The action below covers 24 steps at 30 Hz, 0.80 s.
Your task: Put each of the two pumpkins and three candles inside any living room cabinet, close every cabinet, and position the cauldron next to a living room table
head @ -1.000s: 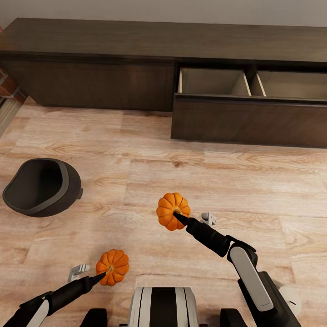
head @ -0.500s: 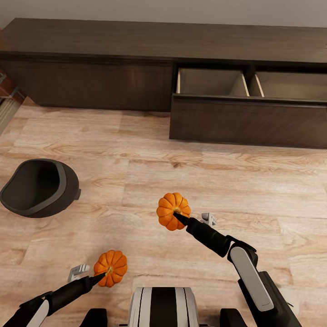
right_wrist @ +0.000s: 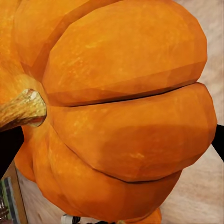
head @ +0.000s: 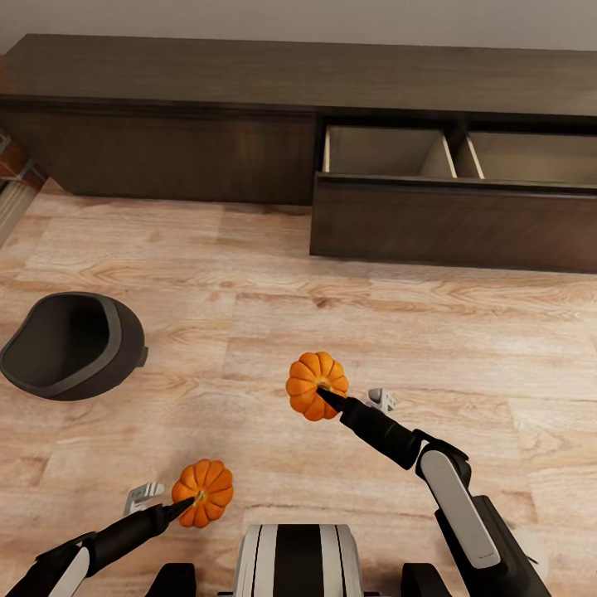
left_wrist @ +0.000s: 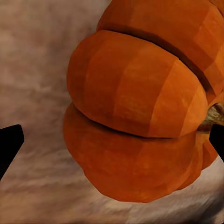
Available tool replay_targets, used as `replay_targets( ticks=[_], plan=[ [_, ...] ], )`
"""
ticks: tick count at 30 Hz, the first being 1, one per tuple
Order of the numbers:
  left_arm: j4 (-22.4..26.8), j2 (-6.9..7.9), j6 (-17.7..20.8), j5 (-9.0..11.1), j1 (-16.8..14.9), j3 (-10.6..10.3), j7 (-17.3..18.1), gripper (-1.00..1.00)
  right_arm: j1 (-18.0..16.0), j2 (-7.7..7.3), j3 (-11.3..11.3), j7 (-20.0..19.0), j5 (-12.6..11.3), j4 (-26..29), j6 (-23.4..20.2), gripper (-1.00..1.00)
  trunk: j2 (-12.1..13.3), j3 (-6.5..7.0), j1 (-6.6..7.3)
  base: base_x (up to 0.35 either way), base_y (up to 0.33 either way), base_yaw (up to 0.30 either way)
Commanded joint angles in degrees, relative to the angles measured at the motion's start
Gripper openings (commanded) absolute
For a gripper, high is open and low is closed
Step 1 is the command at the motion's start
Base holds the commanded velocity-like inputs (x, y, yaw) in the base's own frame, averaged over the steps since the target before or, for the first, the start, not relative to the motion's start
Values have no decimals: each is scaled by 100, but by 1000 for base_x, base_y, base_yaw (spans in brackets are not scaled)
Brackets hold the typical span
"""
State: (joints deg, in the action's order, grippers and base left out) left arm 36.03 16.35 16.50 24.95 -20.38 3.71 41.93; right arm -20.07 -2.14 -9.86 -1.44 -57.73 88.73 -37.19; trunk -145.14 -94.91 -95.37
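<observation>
You've got a pumpkin in each gripper right now. Your left gripper is low near the robot's base, closed on the left pumpkin, with a dark fingertip right at the stem. In the left wrist view that pumpkin sits between the two black fingertips, bare blurry wood floor behind it.

Your right gripper is further out over the floor and clamped on the right pumpkin, again with a finger at the stem. The right wrist view has the pumpkin up close with its tan stem poking out to one side and dark fingertips at both edges of the picture.

The cabinet runs along the far wall, well apart from both pumpkins. Its right-hand drawer is pulled out, and you can see the pale inside split by dividers into compartments. The part I can see looks bare. The left section's front is shut flush.

The cauldron is on the wood floor off to your left, standing upright with the mouth facing up. It's near the left pumpkin's side of things but not touching anything.
</observation>
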Motion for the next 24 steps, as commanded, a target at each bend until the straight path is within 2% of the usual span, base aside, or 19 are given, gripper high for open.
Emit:
replay_targets(
  ticks=[1, 24],
  plan=[
    [-1, 0, 55, 45, -1, 7, 16, 100, -1, -1, -2, -17, -2, 3, -17, -100, -1, -3, 1, 0, -62, 0],
    [-1, 8, 55, 45, -1, 16, 22, 100, -4, -22, 9, -32, -14, -5, -22, -100, -4, -47, -4, 0, -6, 0]
  ],
)
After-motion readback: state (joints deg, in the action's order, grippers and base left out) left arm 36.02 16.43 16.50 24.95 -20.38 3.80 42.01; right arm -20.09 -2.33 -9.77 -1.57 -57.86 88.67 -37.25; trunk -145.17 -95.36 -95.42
